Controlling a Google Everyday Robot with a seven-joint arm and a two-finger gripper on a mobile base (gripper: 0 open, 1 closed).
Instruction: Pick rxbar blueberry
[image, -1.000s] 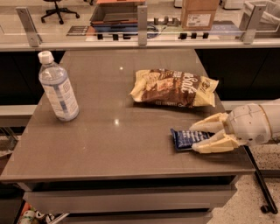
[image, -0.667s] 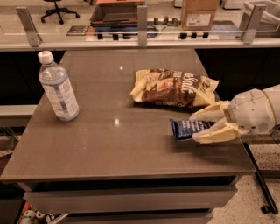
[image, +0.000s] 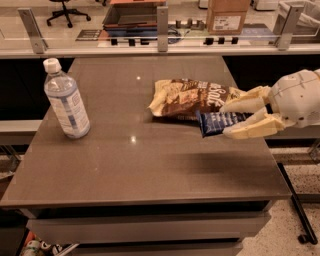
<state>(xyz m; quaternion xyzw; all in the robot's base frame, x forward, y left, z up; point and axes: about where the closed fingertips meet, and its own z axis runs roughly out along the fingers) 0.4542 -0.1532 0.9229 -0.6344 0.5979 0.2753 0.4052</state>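
The rxbar blueberry (image: 216, 122), a small dark-blue wrapper with pale lettering, is pinched between the two cream-coloured fingers of the gripper (image: 226, 121) over the right side of the table. One finger (image: 245, 101) lies along its upper edge and the other along its lower edge, so the jaws are narrowed onto the bar. Its free left end points toward the table's middle. The bar seems to hang clear of the surface, with a soft dark shadow (image: 212, 165) spread on the tabletop below and in front of it. The gripper's rounded white wrist reaches in from the right edge of the view. Just behind the bar, and partly overlapped by its left end in this view, lies the yellow-and-brown snack bag (image: 185, 96), flat and crinkled. Well apart on the left stands a clear water bottle (image: 66, 101) with a white cap, upright. The table (image: 125, 170) has a smooth grey-brown top that catches small bright ceiling reflections; its front edge shows a recessed shelf beneath. Beyond the far edge runs a pale counter with metal posts (image: 162, 22), a dark tray (image: 131, 14) and a cardboard box (image: 227, 15). An office chair's base (image: 66, 11) shows at top left, and speckled flooring (image: 295, 215) at lower right.
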